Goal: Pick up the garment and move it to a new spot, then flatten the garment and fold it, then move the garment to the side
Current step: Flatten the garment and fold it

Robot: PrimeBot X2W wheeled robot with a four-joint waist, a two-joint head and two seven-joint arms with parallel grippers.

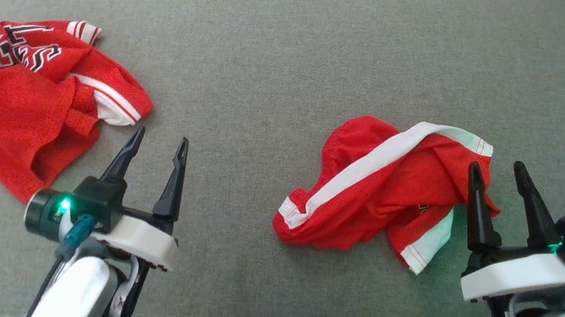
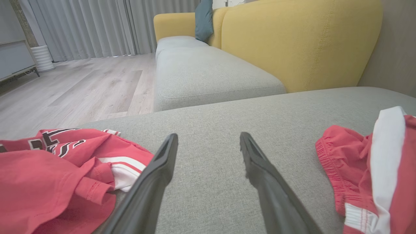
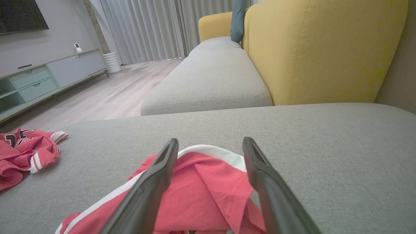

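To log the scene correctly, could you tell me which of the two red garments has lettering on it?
The jersey on the robot's left, which has black-and-white letters across it. The shorts on the right show mainly a broad white stripe.

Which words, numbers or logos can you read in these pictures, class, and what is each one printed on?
Red jersey: large black letters outlined in white, folded and crumpled, so only broken strokes show; no whole word can be read.
Red shorts: a small dark mark at a fold, too small to read.
No other lettering can be read.
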